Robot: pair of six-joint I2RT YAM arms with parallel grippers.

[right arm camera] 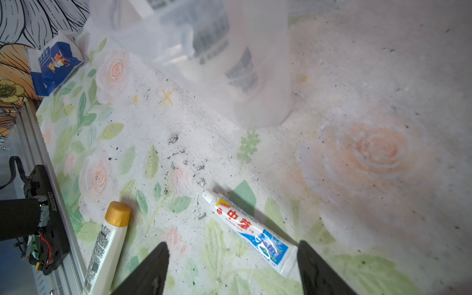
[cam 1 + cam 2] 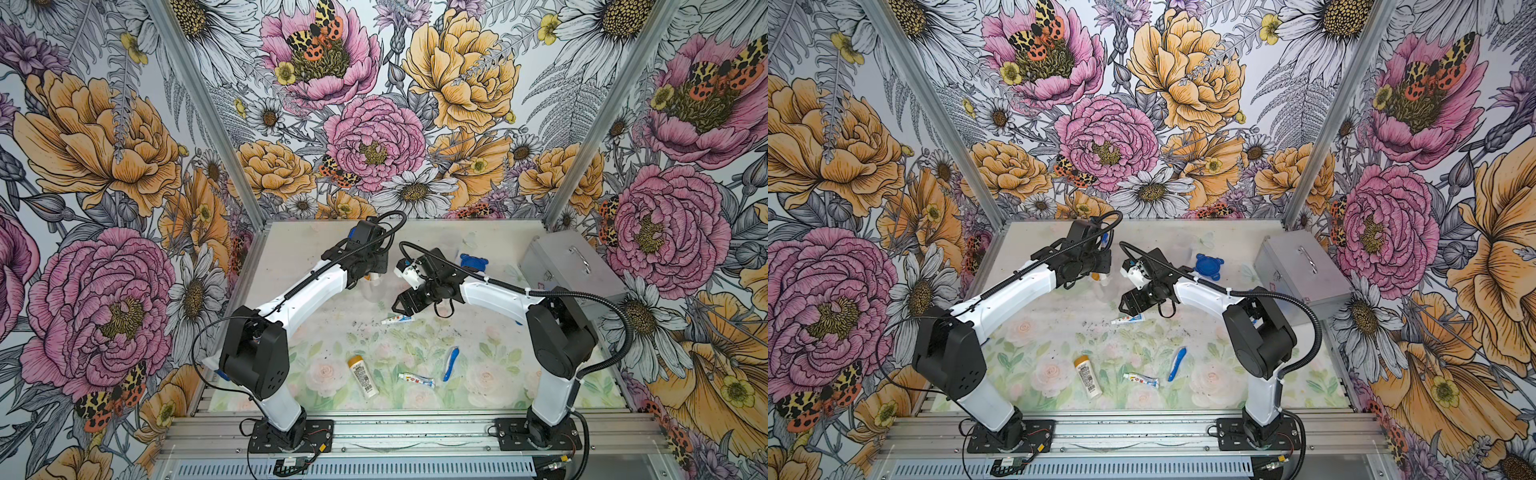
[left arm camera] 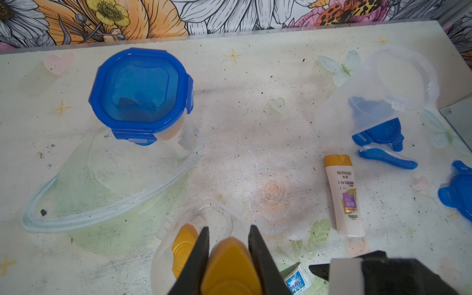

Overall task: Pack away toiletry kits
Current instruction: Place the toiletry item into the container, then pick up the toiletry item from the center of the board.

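Observation:
My left gripper (image 3: pixel 229 228) is shut on a white bottle by its orange cap (image 3: pixel 229 263), held over an open clear cup (image 3: pixel 217 217). In a top view this gripper (image 2: pixel 372 277) hangs at the back middle of the table. The right gripper (image 1: pixel 233 244) is open just above a white-blue toothpaste tube (image 1: pixel 251 229), whose flat end lies near one fingertip (image 1: pixel 306 255). Both top views show that tube (image 2: pixel 397 319) (image 2: pixel 1128 319) right below the right gripper (image 2: pixel 401 307). A second bottle (image 2: pixel 363 376), another tube (image 2: pixel 416 379) and a blue toothbrush (image 2: pixel 451 363) lie near the front.
A closed cup with a blue lid (image 3: pixel 140 94) stands at the back. A tipped clear cup (image 3: pixel 383 89) lies beside a toothbrush (image 3: pixel 388 159) and a bottle (image 3: pixel 343 194). A loose blue lid (image 2: pixel 473 262) and the silver case (image 2: pixel 573 270) are at the right.

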